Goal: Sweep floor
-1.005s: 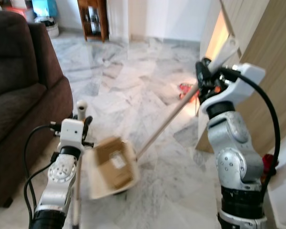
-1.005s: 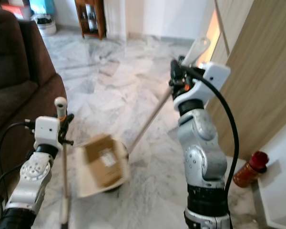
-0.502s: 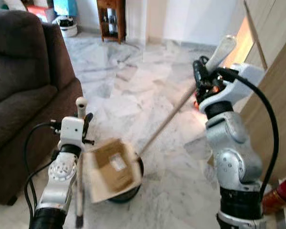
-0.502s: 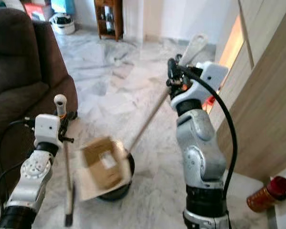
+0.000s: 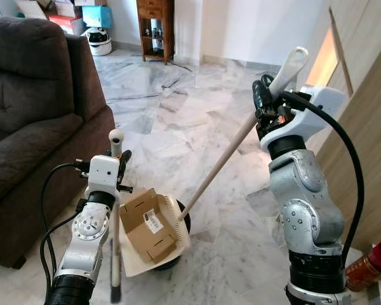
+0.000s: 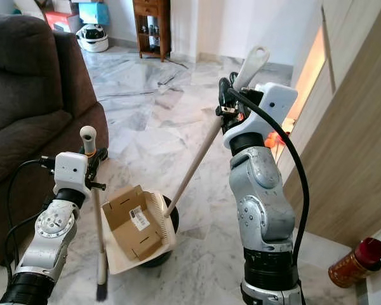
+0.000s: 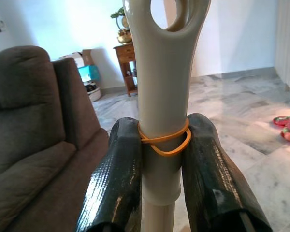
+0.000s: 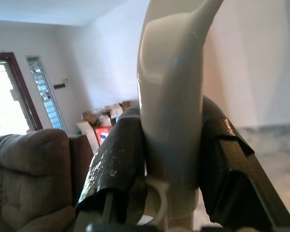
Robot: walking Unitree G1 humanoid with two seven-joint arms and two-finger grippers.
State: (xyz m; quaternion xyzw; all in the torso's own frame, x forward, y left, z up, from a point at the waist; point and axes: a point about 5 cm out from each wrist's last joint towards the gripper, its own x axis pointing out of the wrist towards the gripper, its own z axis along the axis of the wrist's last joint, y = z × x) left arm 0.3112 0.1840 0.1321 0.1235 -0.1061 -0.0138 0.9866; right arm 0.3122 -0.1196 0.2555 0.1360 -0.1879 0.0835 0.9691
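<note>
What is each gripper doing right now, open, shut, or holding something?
Left gripper: shut on the broom handle.
Right gripper: shut on the dustpan handle; a cardboard box lies in the dustpan.

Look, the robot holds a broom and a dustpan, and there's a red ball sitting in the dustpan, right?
Not a ball. The left eye view shows a cardboard box lying in the dustpan. The rest is right: the left tool grips the broom handle, and the right tool grips the dustpan handle.
</note>
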